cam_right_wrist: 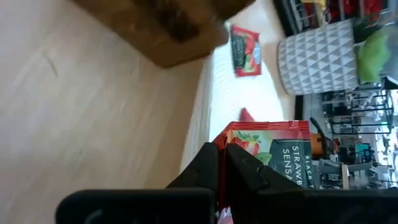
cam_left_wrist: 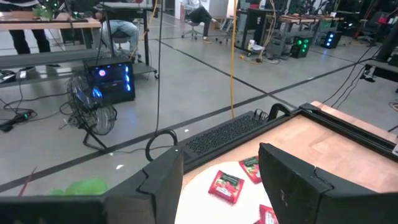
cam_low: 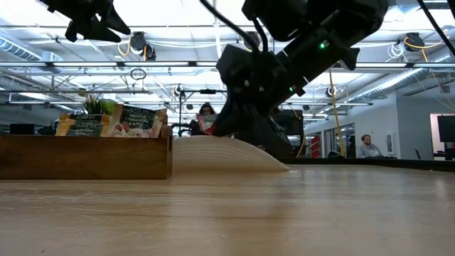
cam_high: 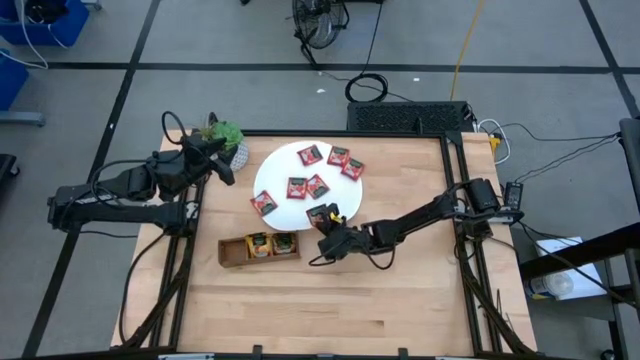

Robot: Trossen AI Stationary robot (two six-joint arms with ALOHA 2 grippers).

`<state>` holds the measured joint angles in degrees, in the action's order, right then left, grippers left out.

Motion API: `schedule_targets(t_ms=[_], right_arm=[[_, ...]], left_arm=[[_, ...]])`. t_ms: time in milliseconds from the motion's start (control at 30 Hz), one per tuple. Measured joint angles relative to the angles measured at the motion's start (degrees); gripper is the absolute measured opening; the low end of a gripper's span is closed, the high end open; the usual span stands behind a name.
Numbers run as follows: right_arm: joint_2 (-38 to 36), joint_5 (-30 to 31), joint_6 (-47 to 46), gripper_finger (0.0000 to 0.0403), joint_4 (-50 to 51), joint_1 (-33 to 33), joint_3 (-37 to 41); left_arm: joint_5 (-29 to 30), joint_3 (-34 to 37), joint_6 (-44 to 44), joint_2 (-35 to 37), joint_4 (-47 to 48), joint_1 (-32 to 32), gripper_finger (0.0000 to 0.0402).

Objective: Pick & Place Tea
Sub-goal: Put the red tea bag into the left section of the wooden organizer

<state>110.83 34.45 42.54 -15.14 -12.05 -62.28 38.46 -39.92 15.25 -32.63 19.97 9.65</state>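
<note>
Several red tea sachets (cam_high: 309, 154) lie flat on a white disc (cam_high: 280, 165) at the table's far middle. Just in front of it stands a wooden tray (cam_high: 232, 252) with yellow-brown sachets (cam_high: 259, 245) propped in two of its compartments. My right gripper (cam_high: 325, 232) is at the disc's near edge, beside the tray's right end, shut on one red sachet (cam_right_wrist: 273, 149). My left gripper (cam_high: 222, 165) hovers open over the table's far left, next to the plant, with nothing between its fingers. My right gripper pinches the red sachet between its two fingers (cam_right_wrist: 205, 171), at one edge (cam_right_wrist: 231, 138). The fingers come slanting down from the table's right toward the disc. The sachet sticks out ahead of the fingertips; whether its far end rests on the disc I cannot tell.
A small green plant (cam_high: 225, 135) in a white pot (cam_right_wrist: 317, 56) stands at the far left beside the disc. The near half of the wooden table (cam_high: 330, 310) is bare. Black frame rails (cam_high: 448, 180) run along the table's sides. People sit in the room behind.
</note>
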Motion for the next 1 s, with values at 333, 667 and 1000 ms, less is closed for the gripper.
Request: schedule_targets(t_ms=[333,667,1000], right_arm=[[0.0,8.0,6.3,0.0002,-5.4,-2.3,0.0],[0.0,12.1,16.4,0.0003,-16.8,-5.6,0.0],[0.0,15.1,13.2,0.0003,-13.7,-4.5,0.0]], left_arm=[[0.0,0.0,0.0,0.0,1.1,0.0,0.0209],[0.0,0.0,0.0,0.0,1.5,0.0,0.0209],[0.0,0.0,0.0,0.0,1.5,0.0,0.0209]])
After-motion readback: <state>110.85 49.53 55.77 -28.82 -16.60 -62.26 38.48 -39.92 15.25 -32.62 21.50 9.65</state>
